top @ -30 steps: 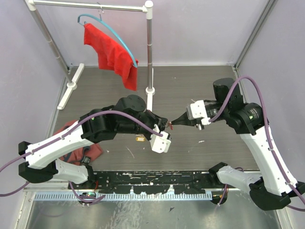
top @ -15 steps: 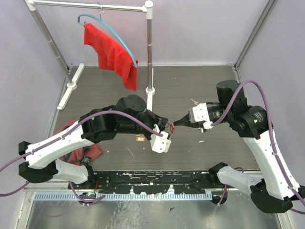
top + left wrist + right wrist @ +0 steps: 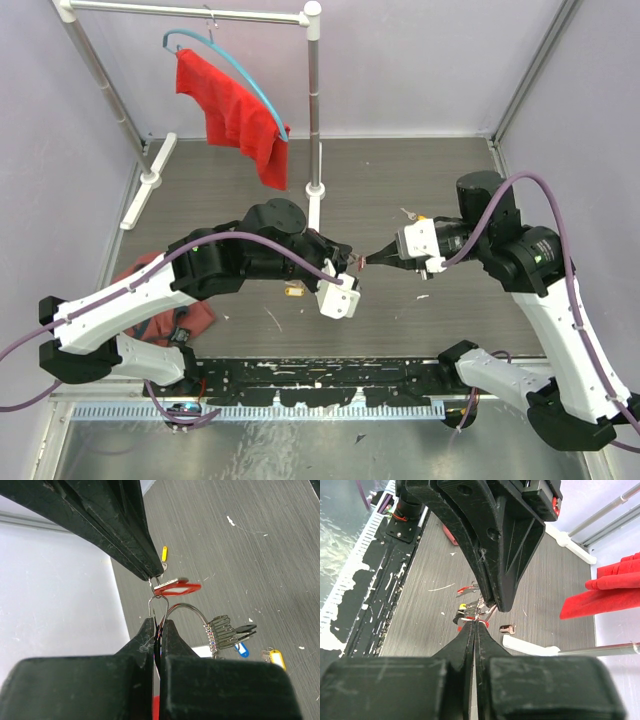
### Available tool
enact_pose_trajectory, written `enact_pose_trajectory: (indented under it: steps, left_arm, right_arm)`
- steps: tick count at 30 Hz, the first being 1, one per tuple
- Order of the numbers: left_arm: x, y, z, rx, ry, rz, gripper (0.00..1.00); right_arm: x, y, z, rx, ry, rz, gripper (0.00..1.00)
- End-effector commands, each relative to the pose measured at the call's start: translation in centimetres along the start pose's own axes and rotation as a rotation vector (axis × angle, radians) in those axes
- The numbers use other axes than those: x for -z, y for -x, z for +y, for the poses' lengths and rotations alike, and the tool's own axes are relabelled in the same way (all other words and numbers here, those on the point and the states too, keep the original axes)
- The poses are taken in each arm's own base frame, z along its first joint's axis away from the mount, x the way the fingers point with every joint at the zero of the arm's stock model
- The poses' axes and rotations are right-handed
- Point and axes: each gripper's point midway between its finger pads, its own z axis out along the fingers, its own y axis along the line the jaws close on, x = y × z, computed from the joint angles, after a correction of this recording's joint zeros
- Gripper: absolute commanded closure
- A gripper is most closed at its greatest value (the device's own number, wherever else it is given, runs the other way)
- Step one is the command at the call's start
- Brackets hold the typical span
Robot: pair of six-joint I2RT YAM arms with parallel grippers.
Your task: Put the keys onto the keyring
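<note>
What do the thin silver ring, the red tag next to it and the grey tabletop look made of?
Thin silver wire ring: metal, probably steel, polished; it glints and holds a narrow curve. Red tag: likely glossy plastic, evenly coloured with a bright highlight. Grey tabletop: matte, finely streaked like wood grain, possibly laminate; the look leaves that open.

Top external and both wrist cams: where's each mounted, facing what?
Top external: above, behind the bases, looking down on the grey table; left arm and right arm show.
Left wrist: along the left pincer at the thin silver wire keyring it grips.
Right wrist: along the right pincer toward the left pincer.
Both wrist views share the red-tagged silver ring.
</note>
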Motion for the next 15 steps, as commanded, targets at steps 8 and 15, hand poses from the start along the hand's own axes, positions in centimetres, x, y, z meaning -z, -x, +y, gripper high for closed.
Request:
enact_pose_trajectory:
  steps: [8,15]
  left_arm:
    - [0.7,0.1,2.7,0.0,0.104,0.023,1.0]
    - [0.6,-0.8,3.9,-0.002,0.183,0.063,1.0]
  right_arm:
    - [0.4,1.4,-0.2,0.009,-0.065,-0.048,0.69]
    - [1.6,1.9,-3.0,-0.204,-0.362,-0.122,0.54]
